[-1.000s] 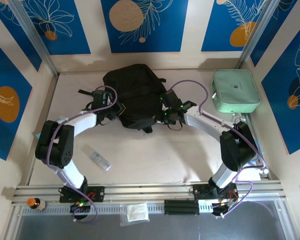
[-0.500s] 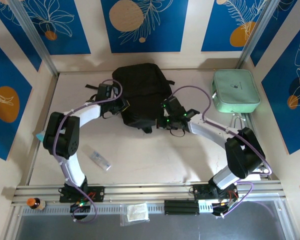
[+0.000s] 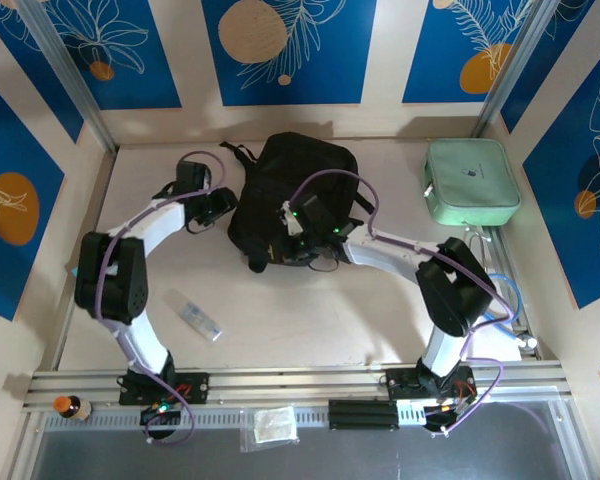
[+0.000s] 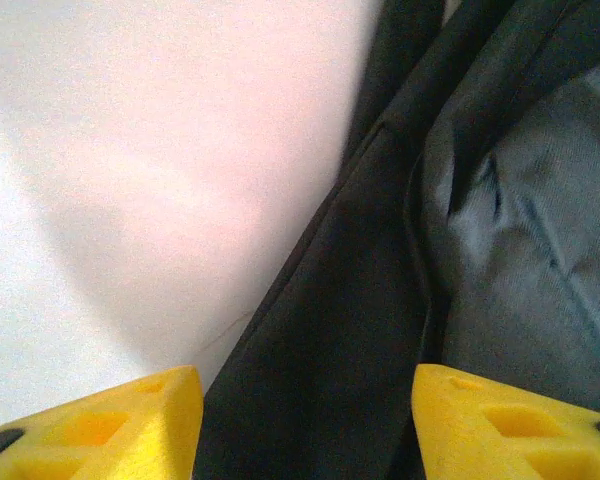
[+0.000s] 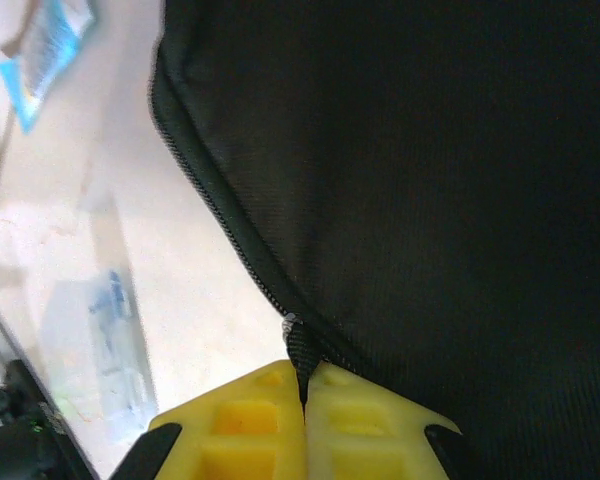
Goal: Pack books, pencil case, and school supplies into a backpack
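**Pale table, backpack held by its zip**

Pale tabletop (image 3: 310, 310) ringed by blue-and-cream wall panels carries a black backpack (image 3: 300, 180), which lies toward the far side, about the middle. A mint-green zip case (image 3: 472, 180) sits well apart from it at the far right.

The right gripper (image 5: 305, 420) reaches across to the backpack's near-left corner. Its yellow fingers (image 5: 240, 425) are pressed together on the black zip pull (image 5: 300, 352) at the end of the zip line. In the overhead view this gripper (image 3: 283, 248) lies against the bag's near edge.

The left gripper (image 3: 218, 207) is at the bag's left side. Its yellow fingertips (image 4: 100, 425) stand wide apart with nothing clamped, dark fabric and a strap lying between them; whether they touch the fabric cannot be told.

A small clear plastic box (image 3: 200, 321) lies on the bare table near the left arm, well away from the bag. A light-blue packet (image 5: 45, 55) shows at the table's left edge.
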`<state>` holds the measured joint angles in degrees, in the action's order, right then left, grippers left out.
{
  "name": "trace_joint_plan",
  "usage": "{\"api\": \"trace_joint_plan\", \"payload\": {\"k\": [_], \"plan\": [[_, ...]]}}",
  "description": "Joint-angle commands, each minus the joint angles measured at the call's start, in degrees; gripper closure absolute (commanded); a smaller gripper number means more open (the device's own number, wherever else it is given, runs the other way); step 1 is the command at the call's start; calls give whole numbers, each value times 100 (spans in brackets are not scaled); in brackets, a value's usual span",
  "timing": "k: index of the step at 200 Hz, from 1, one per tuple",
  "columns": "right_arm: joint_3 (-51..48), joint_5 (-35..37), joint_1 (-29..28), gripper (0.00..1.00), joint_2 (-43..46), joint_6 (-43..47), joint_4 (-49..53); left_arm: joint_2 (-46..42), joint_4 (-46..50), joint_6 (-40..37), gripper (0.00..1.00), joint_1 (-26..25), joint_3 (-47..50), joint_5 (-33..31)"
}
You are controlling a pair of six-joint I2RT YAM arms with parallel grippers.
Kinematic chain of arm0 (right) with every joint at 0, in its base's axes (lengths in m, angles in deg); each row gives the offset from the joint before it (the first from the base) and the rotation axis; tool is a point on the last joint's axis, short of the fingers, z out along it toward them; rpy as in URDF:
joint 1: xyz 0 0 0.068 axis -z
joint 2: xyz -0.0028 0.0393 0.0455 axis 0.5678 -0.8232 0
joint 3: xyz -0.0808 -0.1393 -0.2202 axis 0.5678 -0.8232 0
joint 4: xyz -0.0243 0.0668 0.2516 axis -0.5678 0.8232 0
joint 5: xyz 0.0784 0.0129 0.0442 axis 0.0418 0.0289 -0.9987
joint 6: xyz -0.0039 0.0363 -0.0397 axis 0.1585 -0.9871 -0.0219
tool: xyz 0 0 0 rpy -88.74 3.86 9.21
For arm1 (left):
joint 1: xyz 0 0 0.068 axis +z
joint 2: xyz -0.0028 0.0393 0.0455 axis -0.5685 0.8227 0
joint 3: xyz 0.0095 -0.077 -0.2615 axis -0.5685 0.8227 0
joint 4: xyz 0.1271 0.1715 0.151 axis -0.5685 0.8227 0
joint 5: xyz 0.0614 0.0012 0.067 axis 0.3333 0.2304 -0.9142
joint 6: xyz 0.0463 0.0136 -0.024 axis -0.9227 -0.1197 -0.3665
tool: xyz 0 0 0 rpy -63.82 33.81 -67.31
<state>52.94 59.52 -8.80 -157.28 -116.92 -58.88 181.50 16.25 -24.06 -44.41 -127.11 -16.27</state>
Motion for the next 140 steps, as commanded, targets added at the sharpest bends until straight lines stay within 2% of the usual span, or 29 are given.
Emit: {"api": "trace_joint_plan", "payload": {"k": [1,27,51,77,100,120,140], "plan": [[539,-499,-32,100,-301,109,-272,-819,563,-196,37,57,375,-455],[949,-627,-120,100,-587,224,-146,-1464,637,6,32,56,869,-280],[1069,-671,-182,100,-647,294,-79,-1805,170,598,29,29,1318,431],[1084,-624,-230,100,-636,335,10,-1648,-843,1452,28,-95,1693,1265],[1072,-568,-257,100,-589,339,83,-1322,-1221,1699,28,-253,1638,1374],[1039,-448,-268,100,-521,353,194,-1150,-1334,1761,36,-305,1584,1242],[978,-151,-268,100,-391,315,426,-1109,-1305,1769,56,-311,1591,976]]}}
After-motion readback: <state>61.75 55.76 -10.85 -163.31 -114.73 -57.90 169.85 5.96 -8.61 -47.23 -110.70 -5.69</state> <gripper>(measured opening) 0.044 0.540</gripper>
